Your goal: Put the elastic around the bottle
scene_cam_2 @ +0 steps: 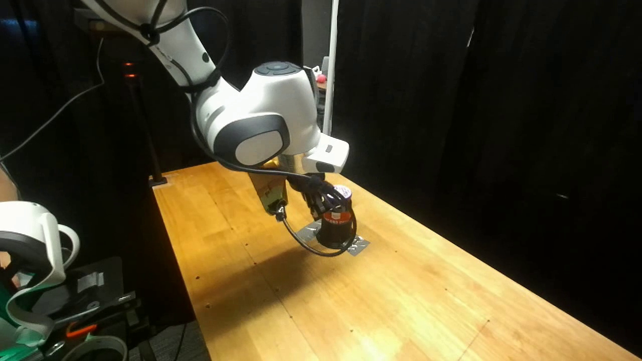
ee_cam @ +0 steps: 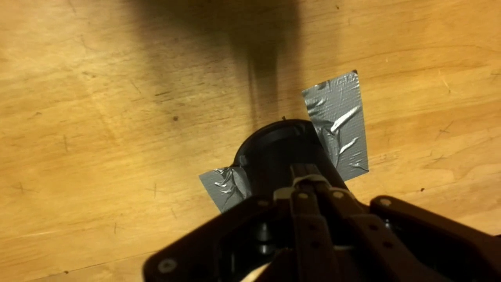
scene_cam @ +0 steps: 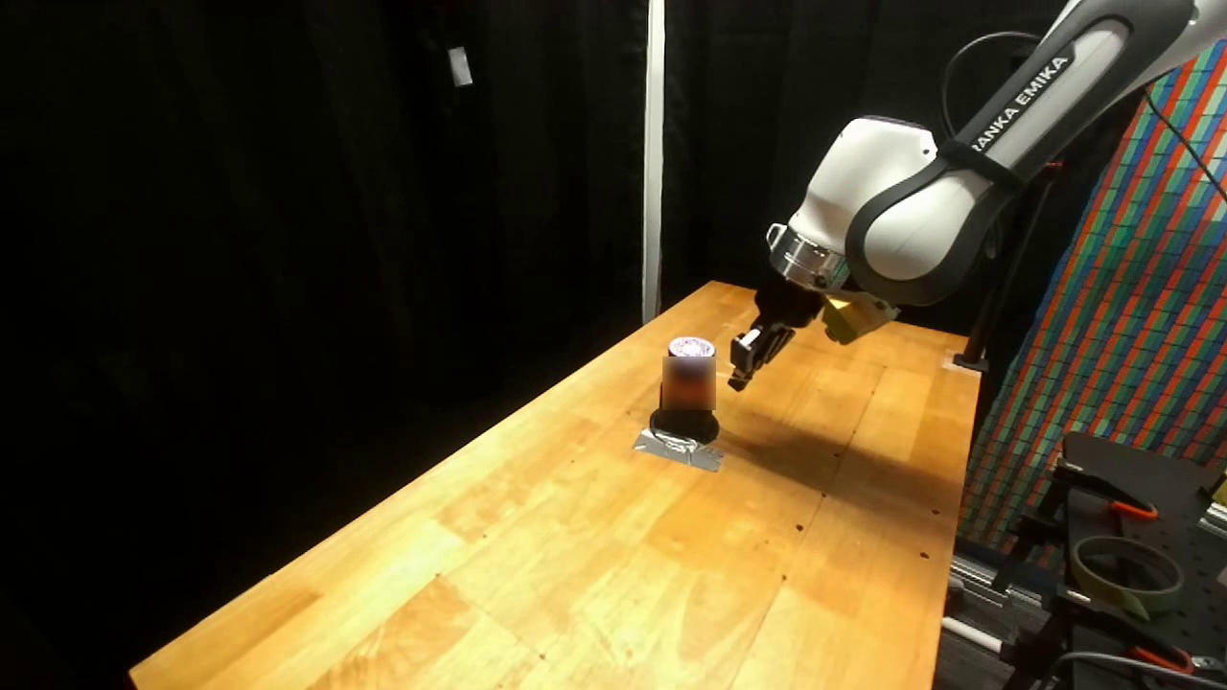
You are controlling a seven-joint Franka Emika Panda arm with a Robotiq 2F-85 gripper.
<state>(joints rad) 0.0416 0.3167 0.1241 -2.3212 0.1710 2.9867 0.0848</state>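
Black curtain [scene_cam: 383,287], across the left of the frame in an exterior view. Wooden table [scene_cam: 613,556], lower centre. Silver tape [scene_cam: 676,448], on the tabletop at the foot of the bottle [scene_cam: 689,385]: upright, dark, red-orange in the middle, centre of frame. Gripper [scene_cam: 740,370], just right of the bottle, apart from it; jaws drawn together, a pale band [ee_cam: 312,178] at their tips in the wrist view; whether it is the elastic, or gripped, I cannot tell. Robot arm [scene_cam: 911,220], upper right. Checkered cloth [scene_cam: 1131,316], right edge. Tape roll [scene_cam: 1141,602], lower right.
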